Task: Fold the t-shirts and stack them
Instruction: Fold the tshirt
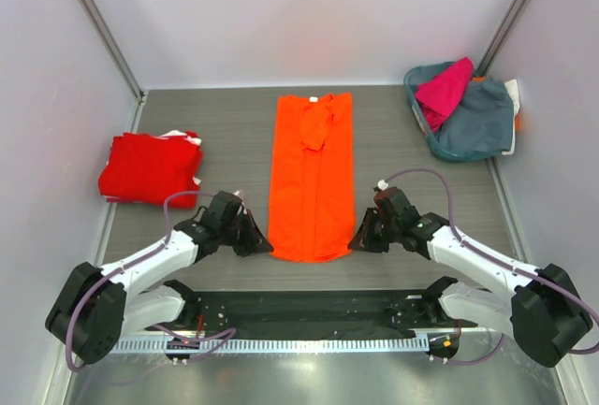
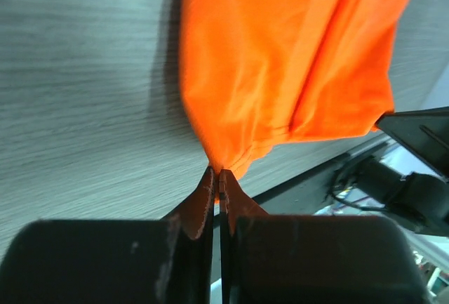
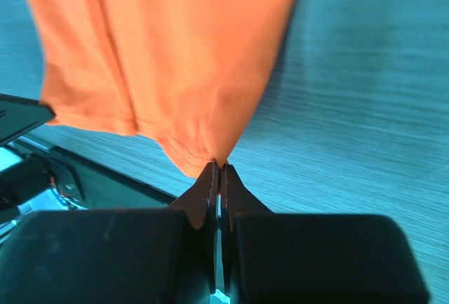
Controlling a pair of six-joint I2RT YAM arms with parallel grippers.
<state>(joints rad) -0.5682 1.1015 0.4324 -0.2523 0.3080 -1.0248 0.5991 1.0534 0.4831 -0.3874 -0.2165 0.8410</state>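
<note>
White arms (image 1: 154,263), seemingly black end effectors (image 2: 216,172)

A grey wood-grain table (image 1: 234,134) fills the middle of the frame, between white walls (image 1: 309,12) with slanted metal posts (image 1: 98,21) at the upper left and upper right. At the upper right stands a teal basket (image 1: 413,87), and a grey-blue garment (image 1: 477,120) hangs over its rim. Along the bottom lies a black mounting plate (image 1: 299,310), with a toothed metal rail (image 1: 309,342) just below it.

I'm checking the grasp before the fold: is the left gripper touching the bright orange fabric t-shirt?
Touching. The left wrist view shows the left gripper shut on the bright orange fabric t-shirt, with the shirt's corner bunched between the fingertips.
</note>
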